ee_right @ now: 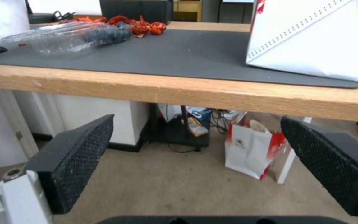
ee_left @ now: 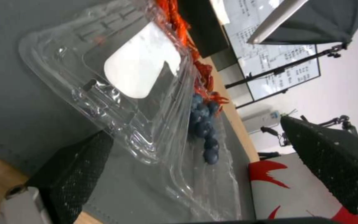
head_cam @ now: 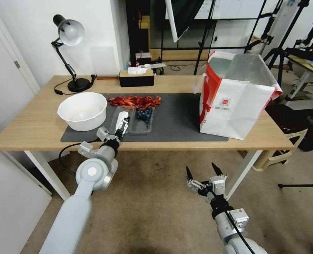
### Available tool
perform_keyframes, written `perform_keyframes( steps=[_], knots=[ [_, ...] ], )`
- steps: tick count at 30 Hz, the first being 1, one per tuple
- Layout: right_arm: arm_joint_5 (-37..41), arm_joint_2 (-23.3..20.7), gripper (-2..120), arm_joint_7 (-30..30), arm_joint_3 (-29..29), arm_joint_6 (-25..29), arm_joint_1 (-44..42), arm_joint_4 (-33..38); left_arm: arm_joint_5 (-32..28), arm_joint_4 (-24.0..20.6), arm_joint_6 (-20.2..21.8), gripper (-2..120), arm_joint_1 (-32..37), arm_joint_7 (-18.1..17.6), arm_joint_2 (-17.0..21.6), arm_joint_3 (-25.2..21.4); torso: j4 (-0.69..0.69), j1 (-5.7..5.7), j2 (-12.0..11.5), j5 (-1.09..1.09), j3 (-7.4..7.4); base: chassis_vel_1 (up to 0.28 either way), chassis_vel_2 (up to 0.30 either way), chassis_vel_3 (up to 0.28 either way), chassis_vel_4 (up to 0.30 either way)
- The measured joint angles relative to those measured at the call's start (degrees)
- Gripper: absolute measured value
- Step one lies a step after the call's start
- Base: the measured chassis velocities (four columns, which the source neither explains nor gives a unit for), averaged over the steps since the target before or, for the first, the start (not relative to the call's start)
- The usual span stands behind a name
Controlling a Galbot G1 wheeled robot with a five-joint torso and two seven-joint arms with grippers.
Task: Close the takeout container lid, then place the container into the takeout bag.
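Note:
The clear takeout container (head_cam: 144, 118) lies open on the dark mat, with blue berries in its tray half (ee_left: 204, 127). Its lid (head_cam: 120, 116), marked with a white sticker (ee_left: 139, 70), is folded out to the left of the tray. My left gripper (head_cam: 123, 124) is open at the lid's near edge, and that edge lies between its black fingers (ee_left: 75, 168). The white and red takeout bag (head_cam: 234, 102) stands open at the right of the table. My right gripper (head_cam: 203, 173) hangs open below the table's front edge, holding nothing.
A big white bowl (head_cam: 82, 110) sits left of the lid. Red pieces (head_cam: 135, 101) lie behind the container. A black tissue box (head_cam: 136, 77) and a desk lamp (head_cam: 70, 53) stand at the back. A small bag (ee_right: 249, 152) sits on the floor under the table.

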Motion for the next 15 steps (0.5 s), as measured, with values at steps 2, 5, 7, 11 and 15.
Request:
perform_keyframes(
  steps=[2,5,7,11,15],
  knots=[
    [0.0,0.0,100,0.0,0.0,0.0,0.0,0.0,1.5,-0.3,-0.7,100,0.3,1.2,0.0,0.2,0.0,0.0,0.0,0.0,0.0,0.0,0.0,0.0,0.0],
    [-0.1,0.0,100,0.0,-0.1,0.1,-0.1,0.0,3.8,-0.8,-2.1,100,0.7,3.3,0.0,0.4,-0.01,0.0,0.0,0.01,0.0,0.0,0.0,0.0,0.0],
    [-0.2,0.1,100,0.0,-0.3,0.1,-0.1,0.1,5.8,-1.1,-3.2,100,0.8,5.1,0.1,0.7,-0.01,0.0,0.0,0.02,0.0,0.0,0.0,0.0,0.0],
    [-0.3,0.1,100,-0.1,-0.3,0.3,-0.2,0.1,9.8,-1.1,-5.3,100,1.0,9.3,0.5,1.1,-0.01,0.0,0.0,0.02,0.0,0.0,0.0,0.0,0.0],
    [-0.3,0.1,100,-0.1,-0.4,0.4,-0.3,0.2,13.8,-0.9,-7.1,100,0.9,14.5,1.0,1.5,-0.01,0.0,0.0,0.02,0.0,0.0,0.0,0.0,0.0]
  ],
)
